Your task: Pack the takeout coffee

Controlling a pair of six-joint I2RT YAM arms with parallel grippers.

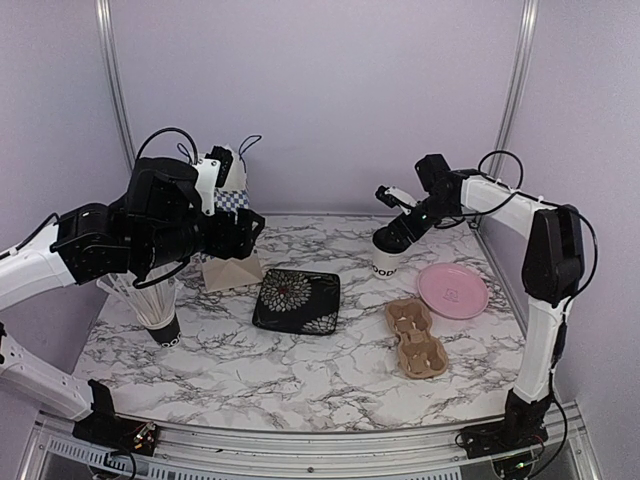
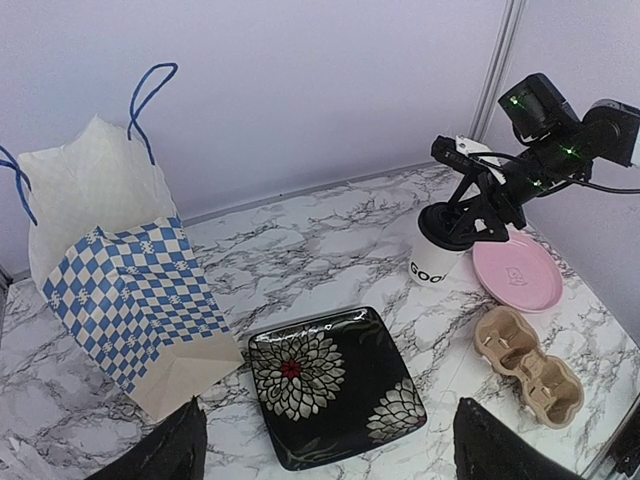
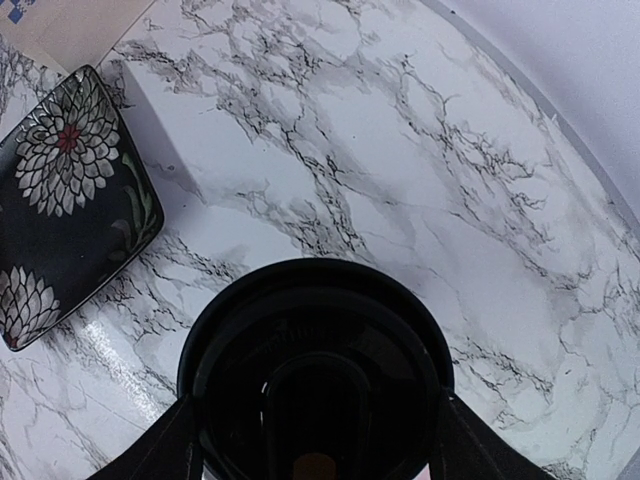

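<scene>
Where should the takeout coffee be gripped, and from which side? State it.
Grip the takeout coffee on its paper wall just under the black lid, coming down from above. It stands upright and is round, so the right pincer, which hangs over it, can set one finger on each side. The lid's wider rim should keep the cup from slipping through.

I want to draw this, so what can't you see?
Coffee cup lettering, left wrist view: only "GOO" shows; the rest curves away.
Right gripper, right wrist view: the edge cuts its fingers; contact with the lid unclear.
Inside the paper bag, left wrist view: its walls hide it.
Straws, top view: left arm covers their tops.
</scene>
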